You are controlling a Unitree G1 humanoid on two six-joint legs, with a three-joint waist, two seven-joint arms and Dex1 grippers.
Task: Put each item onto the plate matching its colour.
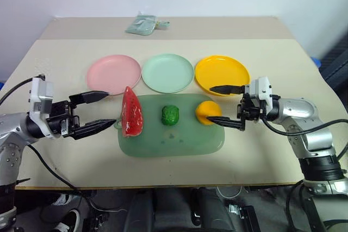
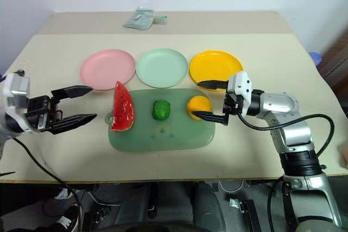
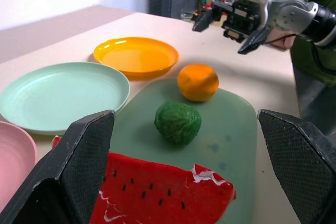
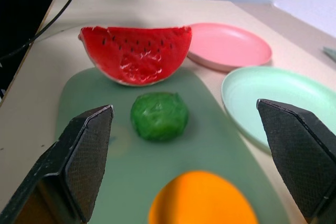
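Watermelon wedge (image 1: pixel 132 113): stands on its rind at the left end of the green board (image 1: pixel 179 144), red face toward the left gripper; not yet on any plate.
Green lump (image 1: pixel 170 115): sits mid-board, between wedge and ball, apart from both.
Orange ball (image 1: pixel 207 112): rests at the right end of the board, just beside the yellow plate (image 1: pixel 222 73).
Plates: lined up behind the board on the desk (image 1: pixel 272 150), pink plate (image 1: pixel 113 73) left, mint plate (image 1: pixel 167 72) centre, yellow right; each roughly behind the item of its colour, all three bare.
Left gripper (image 1: pixel 101 112): fingers spread wide, holding nothing; levelled at the wedge from its left, tips just short of it, likely lined up to close across it.
Right gripper (image 1: pixel 227 105): fingers wide apart, holding nothing; aimed sideways at the ball, one tip beside it, probably set for a side grasp.
Progress: nothing sorted; both arms placed for the nearest item on their own side.
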